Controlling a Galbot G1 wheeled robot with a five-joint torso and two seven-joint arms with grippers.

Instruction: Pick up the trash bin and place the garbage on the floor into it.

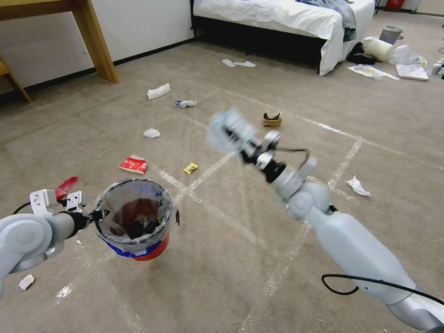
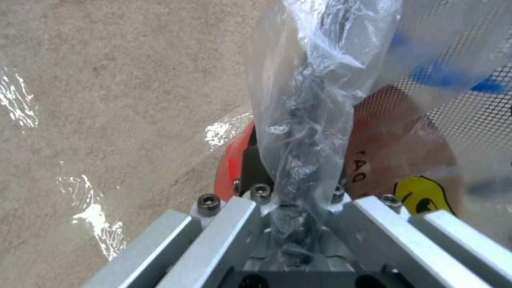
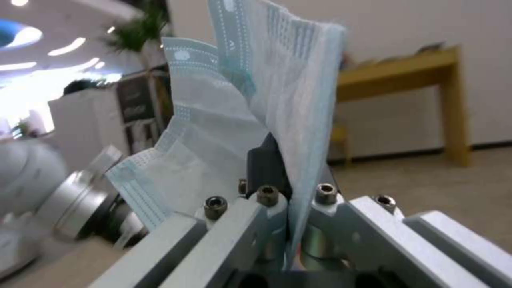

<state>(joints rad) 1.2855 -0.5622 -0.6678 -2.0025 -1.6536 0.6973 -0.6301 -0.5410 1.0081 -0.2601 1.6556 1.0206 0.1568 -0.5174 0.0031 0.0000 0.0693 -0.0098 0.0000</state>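
Note:
The trash bin, a red bucket with a blue band and a clear bag over its rim, hangs just above the floor at the lower left. My left gripper is shut on its bag-covered rim. My right gripper is raised over the middle of the carpet, shut on a pale blue face mask. Garbage lies scattered: white tissues, a red wrapper, a yellow wrapper, a torn brown bag.
A bed stands at the back, with a grey bin and a pile of bags beside it at the far right. A wooden table leg is at the back left. Clear tape lines cross the carpet.

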